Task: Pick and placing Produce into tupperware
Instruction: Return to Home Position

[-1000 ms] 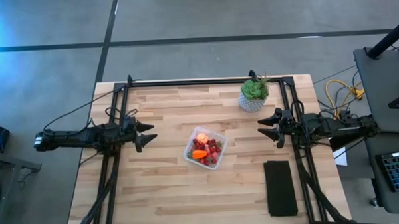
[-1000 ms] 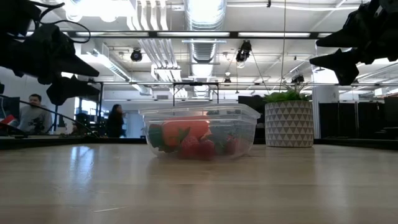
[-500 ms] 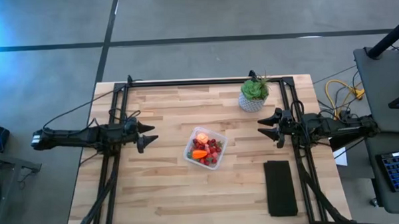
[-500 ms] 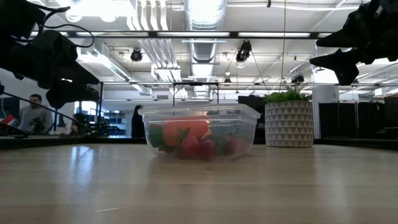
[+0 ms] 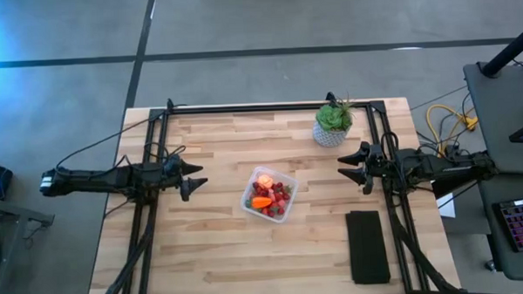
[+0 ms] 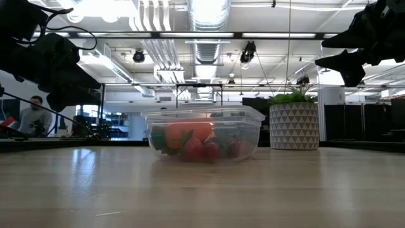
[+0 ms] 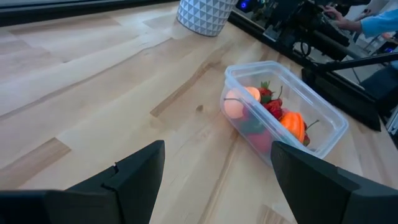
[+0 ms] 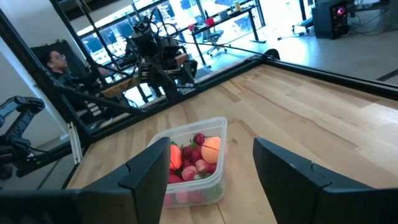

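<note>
I see produce (image 5: pixel 268 196) packed in tupperware (image 5: pixel 247 202) at table (image 5: pixel 213 253) centre; left jaws, right jaws spread wide, empty, parked at opposite sides: picking looks done.

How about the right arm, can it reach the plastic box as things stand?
Probably yes: the right gripper hangs open, facing the box, with only bare table between them.

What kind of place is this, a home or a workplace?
Probably an open-plan lab or office: bare ceiling ducts, a person seated behind the table, and a keyboard beside it.
</note>
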Tool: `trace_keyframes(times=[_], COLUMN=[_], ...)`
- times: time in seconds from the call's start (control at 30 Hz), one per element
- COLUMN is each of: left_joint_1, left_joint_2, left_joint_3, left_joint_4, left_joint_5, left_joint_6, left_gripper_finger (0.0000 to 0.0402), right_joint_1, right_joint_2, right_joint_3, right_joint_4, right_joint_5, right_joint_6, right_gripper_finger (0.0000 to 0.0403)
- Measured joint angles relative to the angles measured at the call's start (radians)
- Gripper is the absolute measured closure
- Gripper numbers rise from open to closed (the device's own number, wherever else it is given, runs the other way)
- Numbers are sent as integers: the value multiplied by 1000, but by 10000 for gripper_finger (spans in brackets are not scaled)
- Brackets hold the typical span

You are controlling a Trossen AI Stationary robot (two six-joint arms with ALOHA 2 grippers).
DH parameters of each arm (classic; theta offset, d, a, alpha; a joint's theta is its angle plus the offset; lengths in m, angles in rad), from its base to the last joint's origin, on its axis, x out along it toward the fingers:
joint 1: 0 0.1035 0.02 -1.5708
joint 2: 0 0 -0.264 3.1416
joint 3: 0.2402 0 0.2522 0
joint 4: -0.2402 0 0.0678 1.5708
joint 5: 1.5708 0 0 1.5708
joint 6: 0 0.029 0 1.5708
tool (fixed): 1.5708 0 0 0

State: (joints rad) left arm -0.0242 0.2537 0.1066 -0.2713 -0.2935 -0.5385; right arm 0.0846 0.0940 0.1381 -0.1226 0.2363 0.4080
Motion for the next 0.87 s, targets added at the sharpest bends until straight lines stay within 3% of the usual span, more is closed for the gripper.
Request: trace_keyframes(times=[0.87], left_joint_1=[0], left_joint_2=[1], left_joint_3=[0], left_joint_4=[1], left_joint_5=[0], left_joint_6=[0], left_gripper_finger=[123], right_joint_1=[0], right_joint_2=[0], right_joint_3=[0], right_joint_4=[0], right_joint_5=[0], right_joint_6=[0], right_gripper_finger=[181])
